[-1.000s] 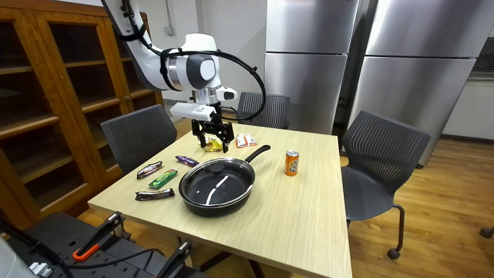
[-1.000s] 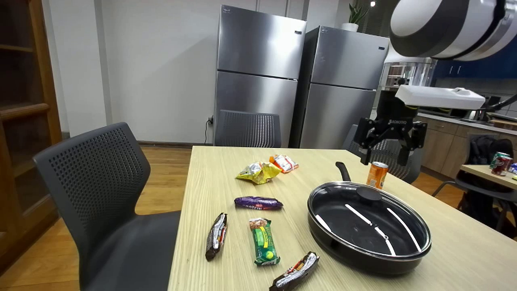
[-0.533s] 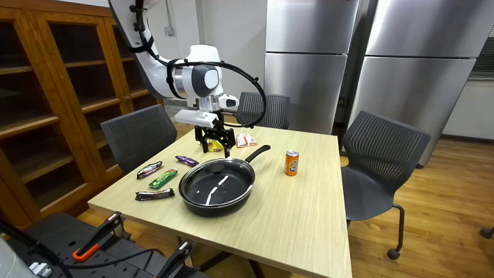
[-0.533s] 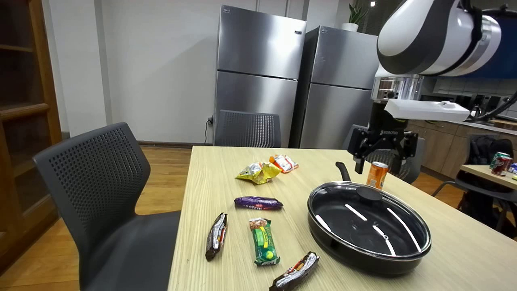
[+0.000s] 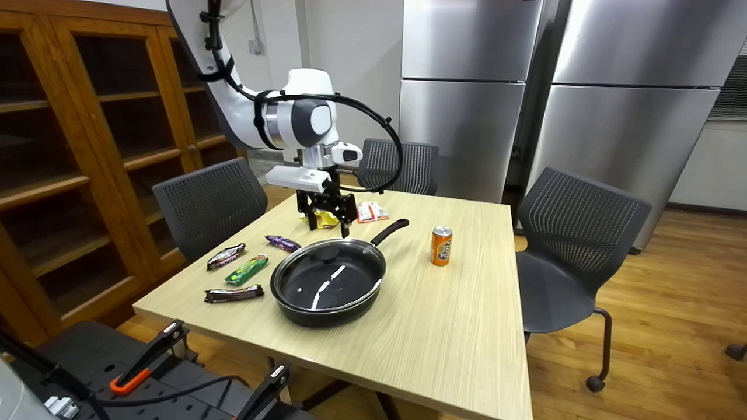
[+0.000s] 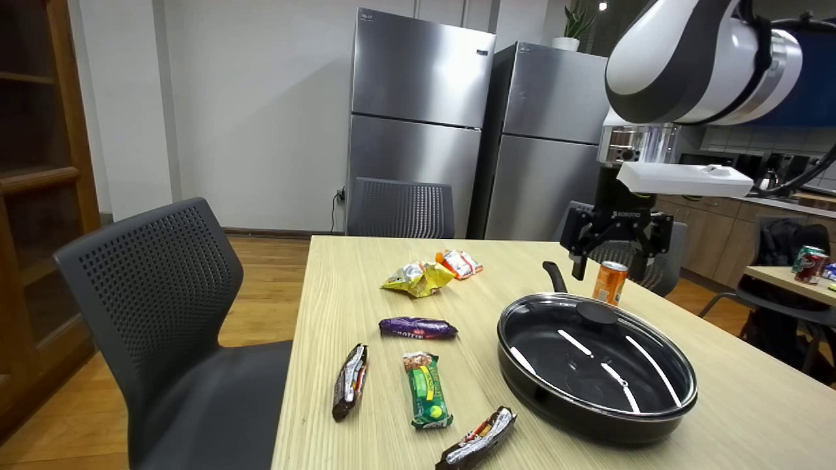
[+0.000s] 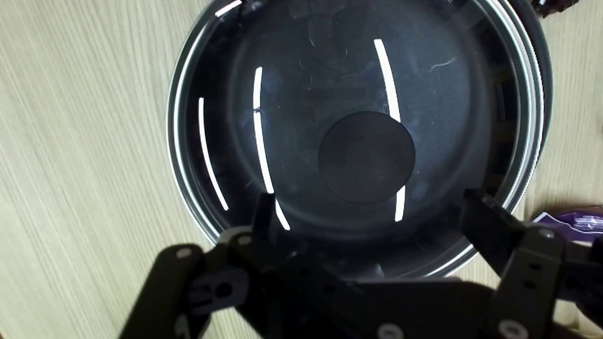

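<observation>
the gripper [image 5: 330, 227] hung above the black frying pan [image 5: 327, 318], its fingers [image 7: 490, 226] spread wide and pointing down, with nothing held between them. the pan sat level on the pale wooden table [image 5: 449, 338] with its glass lid [image 7: 301, 136] resting on the rim, and the lid's round black knob [image 7: 367, 157] was the thing nearest the gripper. both exterior views put the gripper roughly over the knob, with a gap left between them. the pan's handle [image 5: 390, 231] stuck out from the rim, untouched.

the step in hand looked like lining up over the knob, ahead of any contact. judged from that pose, a grasp there would have called for a straight descent until the fingers stood on either side of the knob, then a closing squeeze, without pressing on the glass. the wrist view set the knob a little ahead of the fingers, so a small shift may have been wanted too; the camera's angle left that uncertain.

around the pan, an orange fanta can [image 5: 442, 246] stood upright and apart. on the opposite side lay a purple protein bar [image 6: 418, 328], a green-wrapped bar [image 6: 428, 390] and two brown-wrapped bars [image 6: 350, 382], with a crumpled yellow bag [image 6: 420, 279] near a white-and-orange bag [image 6: 462, 264].
</observation>
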Controlling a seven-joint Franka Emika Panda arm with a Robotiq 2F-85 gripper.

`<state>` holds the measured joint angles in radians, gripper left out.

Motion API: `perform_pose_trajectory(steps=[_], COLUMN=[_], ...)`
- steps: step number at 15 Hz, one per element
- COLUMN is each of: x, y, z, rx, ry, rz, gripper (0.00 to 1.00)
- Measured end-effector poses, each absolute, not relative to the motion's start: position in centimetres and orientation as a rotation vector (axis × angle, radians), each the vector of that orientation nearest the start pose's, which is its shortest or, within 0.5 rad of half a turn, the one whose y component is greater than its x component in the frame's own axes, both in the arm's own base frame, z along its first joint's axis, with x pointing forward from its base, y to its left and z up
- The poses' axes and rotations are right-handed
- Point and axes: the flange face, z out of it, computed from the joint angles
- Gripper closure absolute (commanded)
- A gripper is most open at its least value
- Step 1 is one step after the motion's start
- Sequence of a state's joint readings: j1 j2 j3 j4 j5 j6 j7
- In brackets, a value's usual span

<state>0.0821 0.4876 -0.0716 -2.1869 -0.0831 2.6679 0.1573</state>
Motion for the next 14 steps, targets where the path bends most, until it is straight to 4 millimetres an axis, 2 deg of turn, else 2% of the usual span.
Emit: perform_pose_trajectory(steps=[4, 10, 14], x=[55.4, 55.4, 55.9], y=[0.6, 3.7, 3.8], z=[15.8, 13.5, 12.0], rx=[-3.277, -3.357, -3.365], ry=[0.169, 0.144, 0.146], rz=[-0.003, 0.076, 0.118], gripper=[0.0, 0.0, 0.0])
